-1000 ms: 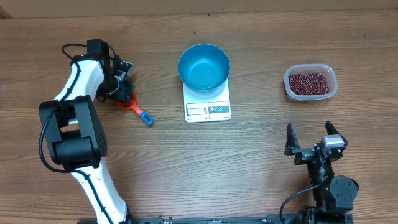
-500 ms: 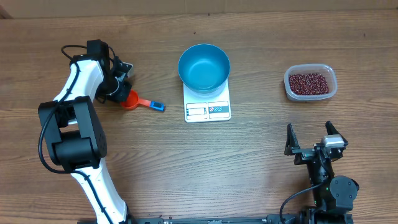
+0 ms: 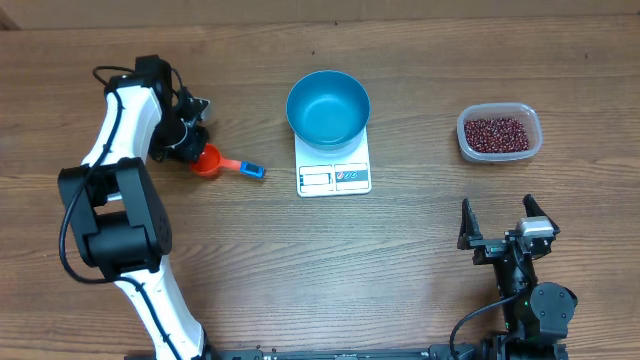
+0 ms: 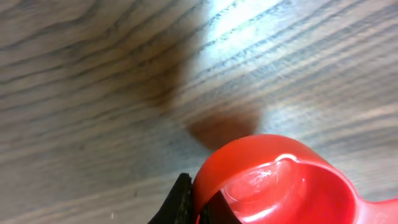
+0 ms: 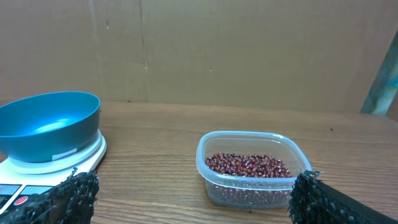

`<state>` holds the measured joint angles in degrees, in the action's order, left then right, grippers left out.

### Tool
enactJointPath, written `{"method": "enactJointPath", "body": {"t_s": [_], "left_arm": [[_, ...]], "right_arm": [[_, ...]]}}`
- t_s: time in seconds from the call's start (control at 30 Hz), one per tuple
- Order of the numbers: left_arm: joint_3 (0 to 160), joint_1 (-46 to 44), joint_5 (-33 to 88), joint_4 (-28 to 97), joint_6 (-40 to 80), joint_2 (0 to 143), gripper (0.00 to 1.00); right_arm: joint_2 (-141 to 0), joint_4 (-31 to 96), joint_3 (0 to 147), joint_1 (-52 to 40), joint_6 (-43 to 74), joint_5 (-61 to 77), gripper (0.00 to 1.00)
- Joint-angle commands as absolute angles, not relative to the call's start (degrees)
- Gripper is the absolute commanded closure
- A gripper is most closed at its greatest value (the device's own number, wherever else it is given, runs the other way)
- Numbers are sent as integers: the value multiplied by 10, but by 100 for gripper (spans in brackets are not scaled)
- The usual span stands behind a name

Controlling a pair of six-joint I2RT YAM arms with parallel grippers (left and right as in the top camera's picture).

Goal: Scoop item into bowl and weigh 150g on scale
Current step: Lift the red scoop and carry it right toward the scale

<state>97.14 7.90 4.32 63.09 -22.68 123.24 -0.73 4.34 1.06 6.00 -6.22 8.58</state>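
Currently the tiny dark red-maroon beans (image 3: 493,133) lie in the clear rounded-rectangular plastic tub (image 3: 536,138), at 3 o'clock from the round blue plastic bowl (image 3: 328,107) on the flat white rectangular scale (image 3: 334,178). The right gripper (image 3: 498,222), at 6 o'clock from the tub, gapes empty. The left gripper (image 3: 193,150), at 9 o'clock from the bowl, pinches the red plastic scoop (image 3: 212,162) by its rim, well apart from the beans.

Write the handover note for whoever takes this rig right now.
Left gripper: shut on the rim of the scoop, left of the scale.
Right gripper: open, empty, near right of the table.
Bowl: on the scale, empty.
Beans: in the tub, far right.
Done: scoop gripped.
Left: carry the scoop to the tub, scoop beans into the bowl, reach the target weight.
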Motion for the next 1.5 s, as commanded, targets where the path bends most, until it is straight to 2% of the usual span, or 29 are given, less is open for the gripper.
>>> {"method": "enactJointPath", "body": {"t_s": [0.0, 0.3, 0.53, 0.7, 0.77, 0.9, 1.0, 1.23, 1.47], "left_arm": [[995, 77, 56, 646, -207, 1154, 96], [995, 58, 71, 674, -167, 984, 96], [995, 10, 102, 698, -164, 924, 96], [995, -22, 140, 705, -151, 917, 96], [995, -29, 163, 705, -110, 917, 96], [995, -30, 194, 712, 46, 917, 96], [995, -35, 205, 722, 54, 917, 96], [994, -88, 179, 736, 55, 918, 95], [968, -148, 112, 729, 134, 920, 96]], "right_arm": [[-2, 42, 5, 61, -62, 82, 0], [-2, 42, 5, 61, -62, 82, 0], [-2, 42, 5, 61, -62, 82, 0], [-2, 42, 5, 61, -62, 82, 0], [-2, 42, 5, 61, -62, 82, 0], [-2, 42, 5, 61, -62, 82, 0], [-2, 42, 5, 61, -62, 82, 0], [-2, 42, 5, 61, -62, 82, 0], [-2, 42, 5, 61, -62, 82, 0]]}}
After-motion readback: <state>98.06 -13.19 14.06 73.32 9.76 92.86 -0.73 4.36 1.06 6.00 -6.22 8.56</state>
